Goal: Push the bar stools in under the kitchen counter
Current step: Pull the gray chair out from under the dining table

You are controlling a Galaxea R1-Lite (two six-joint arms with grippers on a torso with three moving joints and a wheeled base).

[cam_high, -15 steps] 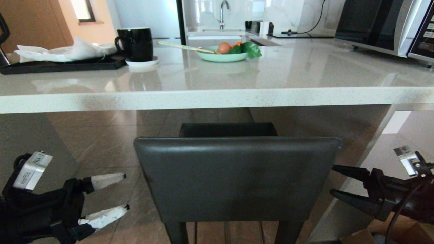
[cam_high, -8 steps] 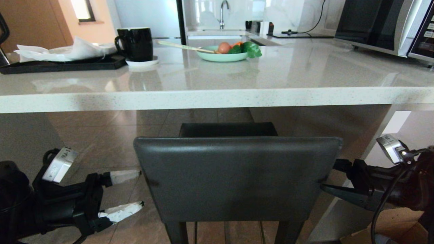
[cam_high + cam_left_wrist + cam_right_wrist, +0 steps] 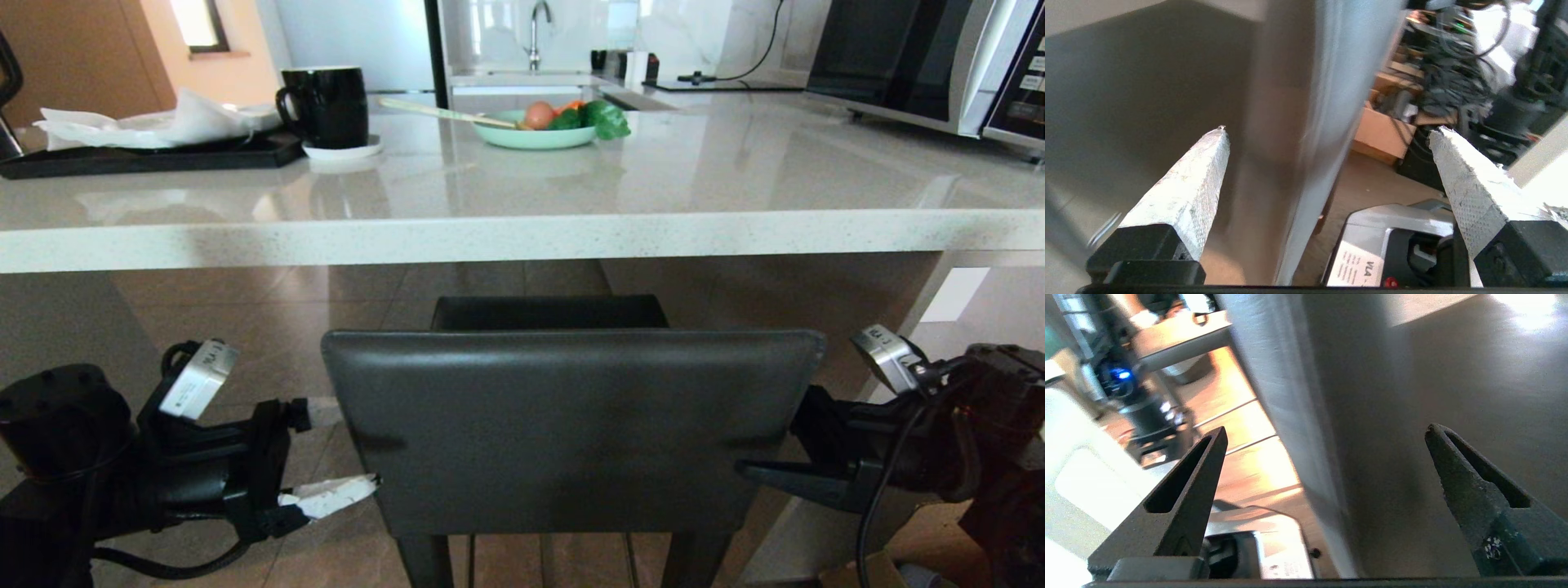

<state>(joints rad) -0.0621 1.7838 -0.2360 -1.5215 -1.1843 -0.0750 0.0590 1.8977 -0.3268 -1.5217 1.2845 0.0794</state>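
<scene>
Straddling the stool backrest [image 3: 571, 429] edgewise, left gripper [image 3: 339, 453] and right gripper [image 3: 763, 441] both spread wide, backrest's long axis running between them, counter [image 3: 522, 237] straight ahead.

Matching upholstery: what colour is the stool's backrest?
Dark grey, plain; the backrest shows best in the head view.

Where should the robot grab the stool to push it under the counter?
Best on the bar stool's backrest, by its two side edges, one gripper from each side. It is a wide, flat, upright slab. The left gripper and right gripper stand open, straddling those edges, facing the kitchen counter.
</scene>
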